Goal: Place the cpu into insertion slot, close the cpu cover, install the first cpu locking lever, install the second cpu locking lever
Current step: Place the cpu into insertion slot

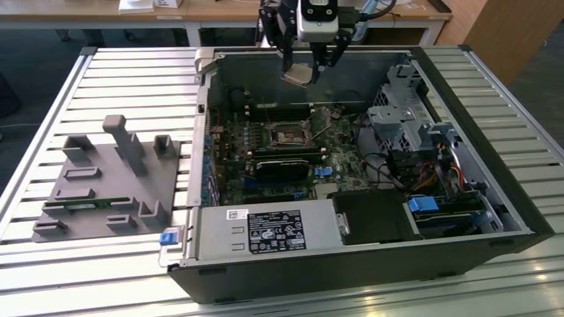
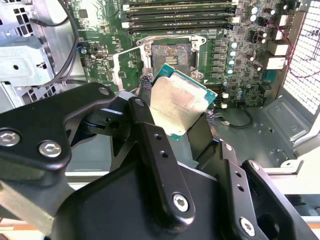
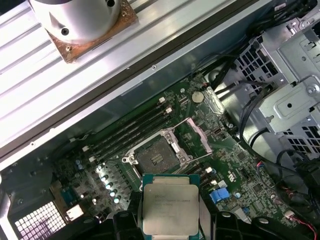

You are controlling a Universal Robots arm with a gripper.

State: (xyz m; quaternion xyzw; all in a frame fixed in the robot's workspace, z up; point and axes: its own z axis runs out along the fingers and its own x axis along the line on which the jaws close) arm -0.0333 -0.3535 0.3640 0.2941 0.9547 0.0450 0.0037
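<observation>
In the exterior view my gripper (image 1: 305, 69) hangs over the far part of the open computer case, shut on the cpu (image 1: 297, 74). The cpu (image 2: 180, 102) is a silvery-tan square with a green edge, held tilted by two opposite edges between the black fingers (image 2: 145, 125). The insertion slot (image 1: 288, 137) lies on the motherboard well below and nearer the camera, bare, its dull tan contacts (image 3: 157, 157) showing. The cpu cover (image 3: 198, 135) stands swung open beside the slot. In the first wrist view the cpu (image 3: 170, 207) faces the camera, apart from the slot.
Long black memory slots (image 3: 130, 131) run beside the socket. A grey drive cage (image 1: 401, 122) with cables fills the case on the exterior view's right. A power supply (image 1: 264, 231) sits at the near side. A grey fixture (image 1: 105, 185) rests on the slatted table at the exterior view's left.
</observation>
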